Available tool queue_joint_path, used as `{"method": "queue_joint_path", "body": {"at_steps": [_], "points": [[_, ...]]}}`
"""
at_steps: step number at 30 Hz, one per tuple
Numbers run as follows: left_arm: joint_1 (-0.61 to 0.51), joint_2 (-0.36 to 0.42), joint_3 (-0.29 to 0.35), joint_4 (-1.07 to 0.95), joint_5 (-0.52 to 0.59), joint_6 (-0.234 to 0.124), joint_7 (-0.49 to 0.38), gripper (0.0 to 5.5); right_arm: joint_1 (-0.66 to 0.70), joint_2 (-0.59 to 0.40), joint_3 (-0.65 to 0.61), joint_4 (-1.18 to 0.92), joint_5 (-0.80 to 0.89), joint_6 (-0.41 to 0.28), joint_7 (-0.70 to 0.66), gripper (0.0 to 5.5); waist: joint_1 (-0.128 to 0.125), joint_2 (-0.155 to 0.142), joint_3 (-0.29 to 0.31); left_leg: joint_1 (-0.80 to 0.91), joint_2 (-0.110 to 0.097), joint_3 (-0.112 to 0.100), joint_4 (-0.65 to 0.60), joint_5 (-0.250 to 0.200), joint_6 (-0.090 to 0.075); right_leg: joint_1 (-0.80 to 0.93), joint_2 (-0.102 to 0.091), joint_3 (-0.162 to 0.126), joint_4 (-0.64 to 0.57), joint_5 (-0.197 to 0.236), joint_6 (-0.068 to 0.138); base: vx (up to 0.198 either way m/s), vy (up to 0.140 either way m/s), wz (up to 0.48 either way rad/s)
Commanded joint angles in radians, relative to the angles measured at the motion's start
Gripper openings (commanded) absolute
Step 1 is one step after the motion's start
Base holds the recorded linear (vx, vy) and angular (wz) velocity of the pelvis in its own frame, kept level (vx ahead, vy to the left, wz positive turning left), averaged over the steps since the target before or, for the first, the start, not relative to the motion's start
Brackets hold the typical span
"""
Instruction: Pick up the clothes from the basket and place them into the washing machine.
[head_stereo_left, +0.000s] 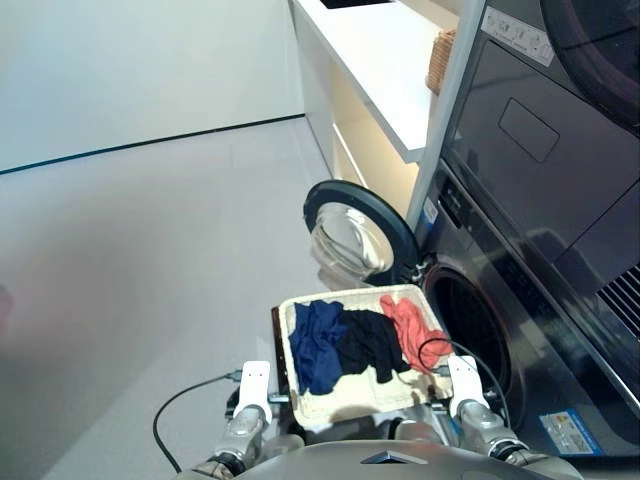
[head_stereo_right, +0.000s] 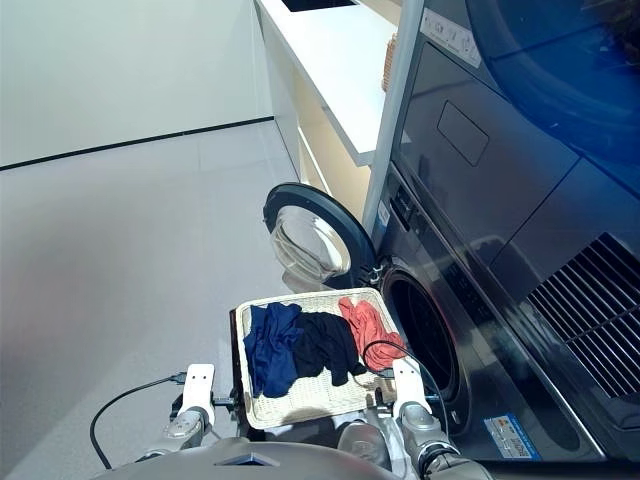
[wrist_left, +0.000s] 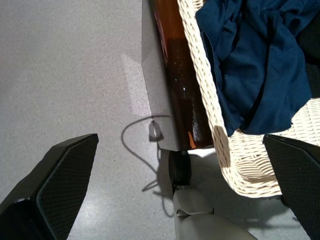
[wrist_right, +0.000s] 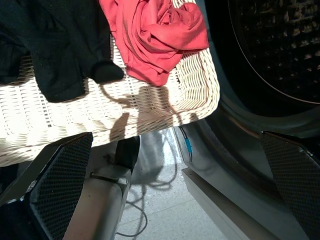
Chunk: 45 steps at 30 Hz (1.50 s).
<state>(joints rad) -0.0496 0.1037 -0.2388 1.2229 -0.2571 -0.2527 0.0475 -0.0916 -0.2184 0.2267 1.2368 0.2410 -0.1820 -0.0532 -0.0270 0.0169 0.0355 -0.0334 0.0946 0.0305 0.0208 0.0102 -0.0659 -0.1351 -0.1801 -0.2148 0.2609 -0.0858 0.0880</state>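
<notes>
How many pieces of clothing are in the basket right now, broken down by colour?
Navy blue garment: 1
Black garment: 1
Coral-red garment: 1
Total: 3, all lying in the basket, none in the washing machine drum as far as can be seen.

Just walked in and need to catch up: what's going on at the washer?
A humanoid robot stands at the washing machine, whose door is swung open. All three garments lie in the basket: navy one, black one, coral-red one. The left gripper and right gripper are open and empty, near the basket's front. Nothing is loaded yet.
</notes>
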Motion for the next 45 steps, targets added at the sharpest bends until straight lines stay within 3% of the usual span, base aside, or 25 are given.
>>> {"method": "queue_joint_path", "body": {"at_steps": [1,17,28,35,40,45], "points": [[-0.077,0.03,0.033,-0.025,-0.031,-0.024,-0.012,5.5,-0.078,0.007,-0.001,-0.026,0.016,-0.037,0.002,5.5,-0.02,-0.062,0.026,0.015,-0.001,0.026,0.109,-0.08,-0.014,0.117,-0.018,0.023,-0.22,0.146,0.06,0.0,0.0,0.0],[-0.106,0.03,0.026,-0.058,-0.058,-0.018,-0.013,5.5,-0.098,0.004,0.035,-0.067,0.004,-0.038,0.008,5.5,-0.029,-0.055,0.041,-0.002,0.003,0.034,0.1,-0.07,-0.013,0.088,-0.016,0.03,-0.221,0.149,0.059,0.0,0.0,0.0],[-0.205,0.058,-0.014,-0.122,-0.03,-0.02,0.022,5.5,-0.164,-0.01,0.119,-0.194,-0.011,-0.051,0.01,5.5,-0.046,-0.046,0.084,-0.081,0.013,0.038,0.116,-0.052,-0.011,-0.029,-0.03,0.048,-0.176,0.157,0.06,0.0,0.0,0.0],[-0.345,0.126,-0.135,-0.18,0.148,-0.024,0.069,5.5,-0.259,-0.047,0.187,-0.323,-0.015,-0.069,0.009,5.5,-0.074,-0.045,0.162,-0.231,0.033,0.045,0.219,-0.064,-0.008,-0.226,-0.036,0.083,-0.061,0.155,0.055,-0.008,0.005,-0.007],[-0.43,0.172,-0.163,-0.175,0.17,-0.02,0.065,5.5,-0.328,-0.074,0.197,-0.376,-0.008,-0.075,0.01,5.5,-0.093,-0.044,0.197,-0.307,0.041,0.058,0.242,-0.064,-0.005,-0.328,-0.039,0.089,-0.03,0.159,0.059,0.0,0.0,0.0],[-0.52,0.206,-0.185,-0.161,0.175,-0.012,0.064,5.5,-0.401,-0.095,0.195,-0.427,0.017,-0.085,0.001,5.5,-0.116,-0.045,0.234,-0.408,0.049,0.054,0.283,-0.067,-0.007,-0.437,-0.046,0.099,0.016,0.157,0.062,0.0,0.0,0.0]]}}
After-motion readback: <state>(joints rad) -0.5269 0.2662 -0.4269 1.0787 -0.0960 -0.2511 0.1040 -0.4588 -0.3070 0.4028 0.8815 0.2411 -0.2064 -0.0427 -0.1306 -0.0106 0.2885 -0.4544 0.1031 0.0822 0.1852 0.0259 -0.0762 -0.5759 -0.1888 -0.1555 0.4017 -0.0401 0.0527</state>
